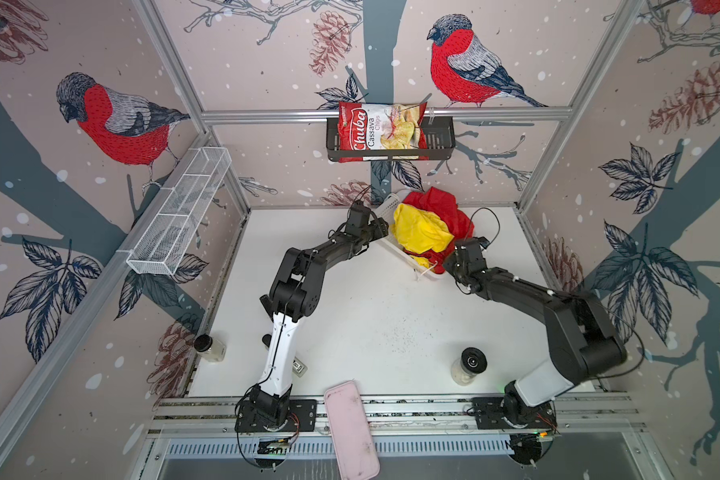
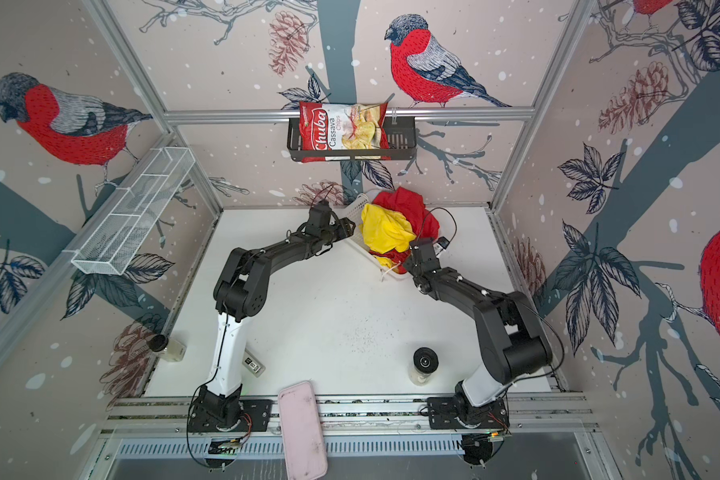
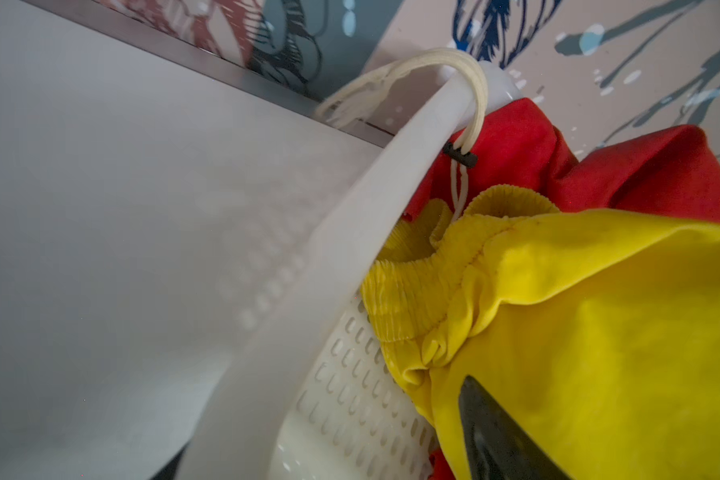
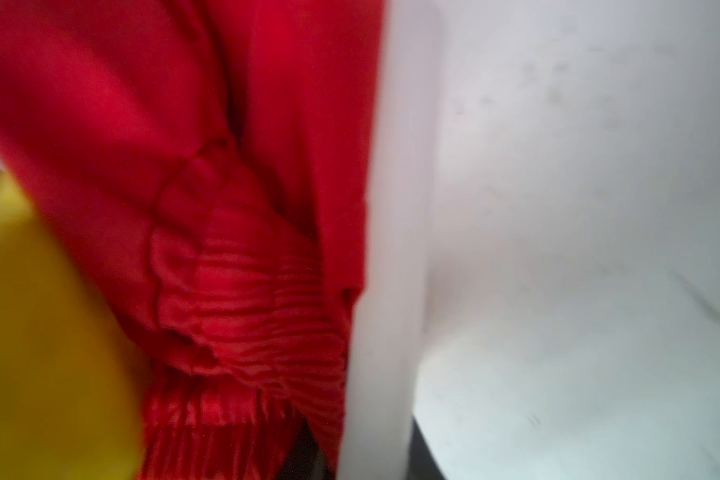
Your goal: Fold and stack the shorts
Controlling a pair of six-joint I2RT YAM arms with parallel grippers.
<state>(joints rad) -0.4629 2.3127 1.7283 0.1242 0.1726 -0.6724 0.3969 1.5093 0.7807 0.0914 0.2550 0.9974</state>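
Note:
The yellow shorts (image 1: 420, 232) (image 2: 385, 232) lie crumpled on the red shorts (image 1: 437, 203) (image 2: 404, 201) in a white slotted basket (image 1: 391, 245) at the back of the table. My left gripper (image 1: 385, 226) (image 3: 321, 424) is open astride the basket's left wall (image 3: 350, 249). One finger (image 3: 495, 436) rests against the yellow shorts (image 3: 599, 311). The yellow pair's white drawstring (image 3: 470, 83) hangs over the rim. My right gripper (image 2: 412, 253) (image 4: 366, 457) is shut on the basket's near wall (image 4: 391, 249), beside the red waistband (image 4: 246, 299). That view is blurred.
A chips bag (image 1: 381, 131) sits in a black rack on the back wall. A white wire shelf (image 1: 179, 212) hangs on the left wall. Two jars (image 1: 211, 347) (image 1: 470, 365) stand near the front. A pink tray (image 1: 350, 428) lies across the front rail.

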